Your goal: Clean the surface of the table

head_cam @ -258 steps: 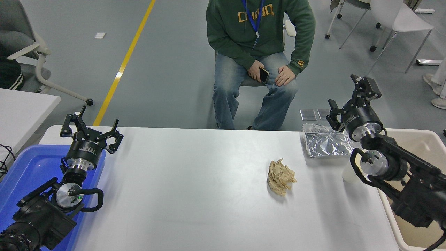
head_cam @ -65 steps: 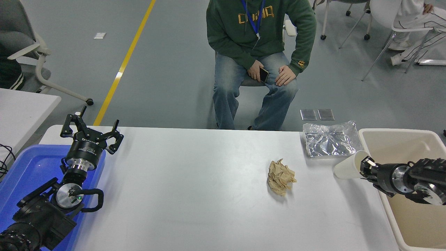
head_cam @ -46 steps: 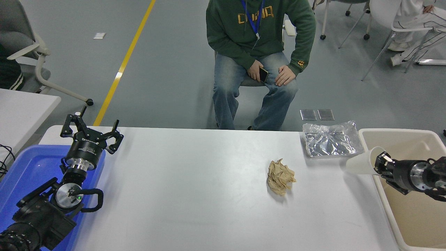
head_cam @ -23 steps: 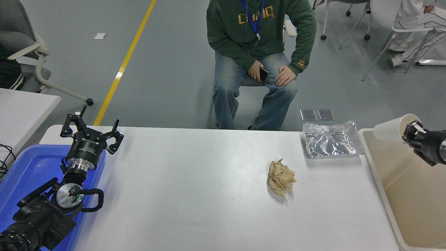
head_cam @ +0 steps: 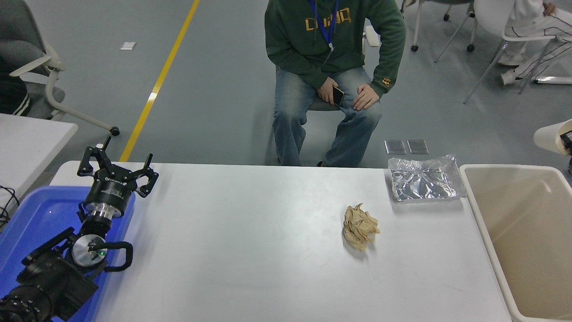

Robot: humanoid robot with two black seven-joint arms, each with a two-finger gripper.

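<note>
the white worktop (head_cam: pixel 250 250) spans the middle, with a beige bin (head_cam: pixel 520 232) at its right end and a blue tub (head_cam: pixel 31 214) at its left. the paper cup (head_cam: pixel 548 136) has just been lifted off and now hangs at the right edge beyond the bin; the right hand (head_cam: pixel 568 145) is barely in view, grip unclear. a foil tray (head_cam: pixel 424 181) and crumpled brown paper (head_cam: pixel 359 226) remain. the left hand (head_cam: pixel 117 172) is parked, open. the print on its wrist is unreadable.
</note>
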